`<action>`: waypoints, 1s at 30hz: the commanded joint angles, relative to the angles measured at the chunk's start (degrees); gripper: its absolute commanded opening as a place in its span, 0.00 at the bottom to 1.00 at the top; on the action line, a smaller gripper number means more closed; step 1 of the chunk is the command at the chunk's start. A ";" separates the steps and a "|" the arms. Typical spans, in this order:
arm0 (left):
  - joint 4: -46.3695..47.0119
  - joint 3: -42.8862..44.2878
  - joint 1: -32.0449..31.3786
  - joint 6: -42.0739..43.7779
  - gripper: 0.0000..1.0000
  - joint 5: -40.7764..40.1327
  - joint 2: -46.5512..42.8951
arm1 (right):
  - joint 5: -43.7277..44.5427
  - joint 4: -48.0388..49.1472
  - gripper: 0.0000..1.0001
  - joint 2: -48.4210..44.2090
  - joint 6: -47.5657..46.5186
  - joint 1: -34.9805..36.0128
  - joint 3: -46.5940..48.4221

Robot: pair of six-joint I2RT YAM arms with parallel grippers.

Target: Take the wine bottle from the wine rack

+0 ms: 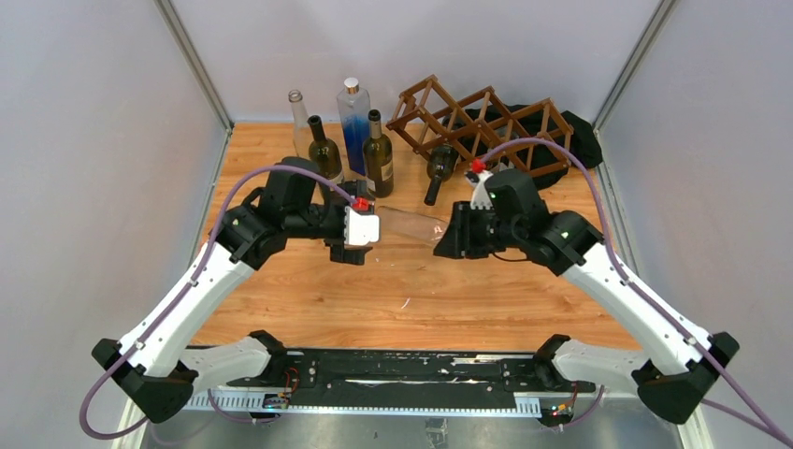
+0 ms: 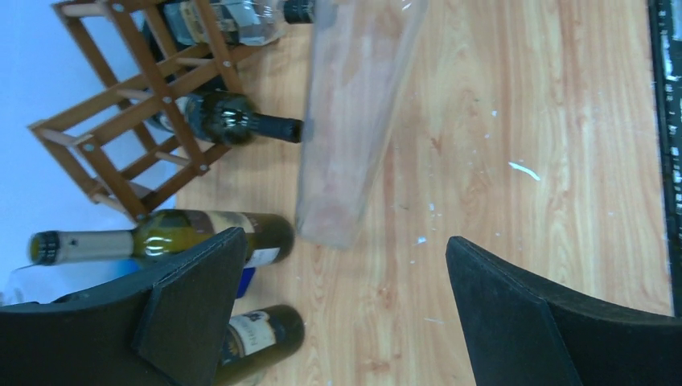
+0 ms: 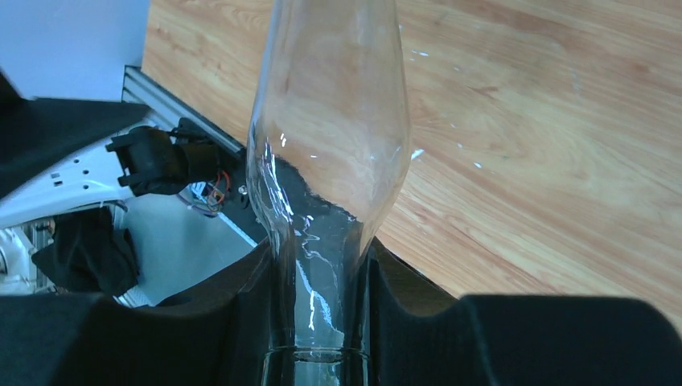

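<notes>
Right gripper: the right gripper [image 3: 322,289] is clamped on the narrow neck of the clear glass wine bottle [image 3: 330,121], a black pad on either side just below the lip.
Left gripper: the left gripper [image 2: 344,241] is spread wide and holds nothing. Its fingers point at the bottle's flat base and sit just short of it.
Task's thing: the clear glass wine bottle is off the rack. It lies roughly level between the two grippers, mid-table, with its neck to the right and its base to the left.
Weight: it looks empty, with wood grain showing straight through, so it is probably light for glass.
Feel: stiff, smooth and slippery. It is also breakable, so a knock on the table would be a risk.
Present hold: it is held by the neck alone with the body hanging out sideways, so it is likely to pivot or sag. Only the lip could stop it sliding out lengthways.
Better hold: a second grip across the wide body near the base would steady it.
Rack: the dark brown wooden lattice wine rack [image 1: 486,120] stands at the far right, well apart from the held bottle.
Other bottle: a dark green glass bottle [image 1: 438,168] lies in a lower cell, neck pointing near.
Far left: a group of upright bottles [image 1: 378,154] stands beside the rack.
Surface: a light wooden table top [image 1: 374,299].
</notes>
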 commanded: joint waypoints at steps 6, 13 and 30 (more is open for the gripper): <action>13.34 -12.18 -5.75 -5.19 1.00 -5.46 -8.88 | -0.69 8.43 0.00 11.49 0.37 11.03 12.24; 14.87 -13.44 -6.55 -3.41 1.00 -8.35 -8.29 | -1.36 8.63 0.00 17.51 -0.48 15.23 18.29; 16.16 -13.59 -6.50 -4.13 0.00 -13.33 -7.01 | 2.36 9.19 0.65 16.93 -4.10 15.48 18.34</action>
